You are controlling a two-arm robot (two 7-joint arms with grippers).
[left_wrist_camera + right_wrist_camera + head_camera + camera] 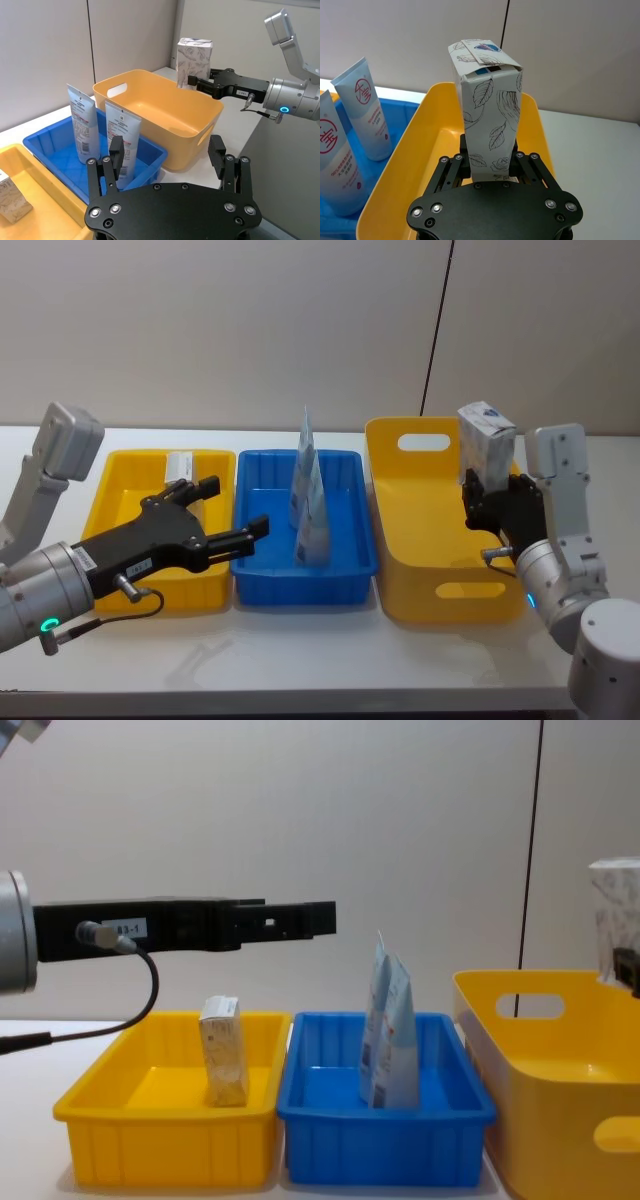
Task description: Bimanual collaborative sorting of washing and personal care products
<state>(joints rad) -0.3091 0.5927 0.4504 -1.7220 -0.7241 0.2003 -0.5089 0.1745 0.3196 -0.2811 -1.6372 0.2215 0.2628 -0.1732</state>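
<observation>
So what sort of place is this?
Likely a lab bench: white table, blank walls, shallow yellow plastic tray, blue plastic tray and deep yellow plastic bin in a row; right gripper holds a leaf-print carton, left gripper hovers.

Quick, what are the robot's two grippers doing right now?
Left gripper: open, holding nothing.
Right gripper: shut on a carton.

The first carton (487, 440), whitish with grey leaf print, is upright with its top flap slightly raised, clamped at its base by the right gripper (491, 165) over the right side of the yellow basket (440, 590). The second carton (224, 1050) has the same print and stands upright in the yellow tray (100, 1105). In the blue tray (330, 1120), the front tube (400, 1055) stands upright just before the rear tube (375, 1000). Both are pale blue and white with wide, flat tops.
</observation>
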